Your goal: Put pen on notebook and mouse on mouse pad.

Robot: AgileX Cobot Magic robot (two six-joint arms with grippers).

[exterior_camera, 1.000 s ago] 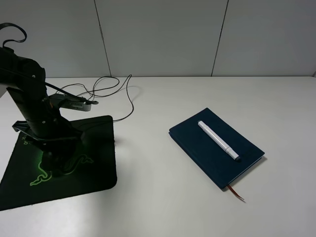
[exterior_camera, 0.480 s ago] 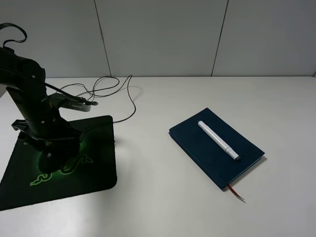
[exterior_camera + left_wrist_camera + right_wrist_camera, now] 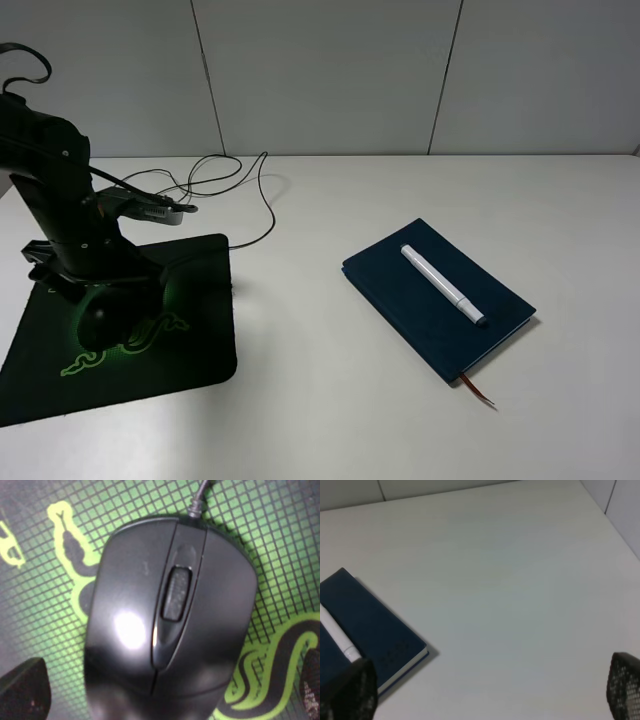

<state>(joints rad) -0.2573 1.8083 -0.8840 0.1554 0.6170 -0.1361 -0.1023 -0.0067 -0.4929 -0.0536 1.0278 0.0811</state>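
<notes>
Two grippers work this white table [image 3: 330, 400]. From the high camera, the left gripper [image 3: 100, 300] hangs over the mouse [image 3: 98, 322], which sits on the mouse pad [image 3: 200, 340] at the near left; the pen [image 3: 443, 285] lies across the notebook [image 3: 400, 290] to the right. Left wrist camera: fingers [image 3: 22, 690] stand wide apart, clear of the mouse's [image 3: 170, 630] sides, gripping nothing. Right wrist camera: the right gripper [image 3: 490, 692] is spread wide and empty, high above the table, away from the notebook [image 3: 375, 625] and pen [image 3: 337, 640]
</notes>
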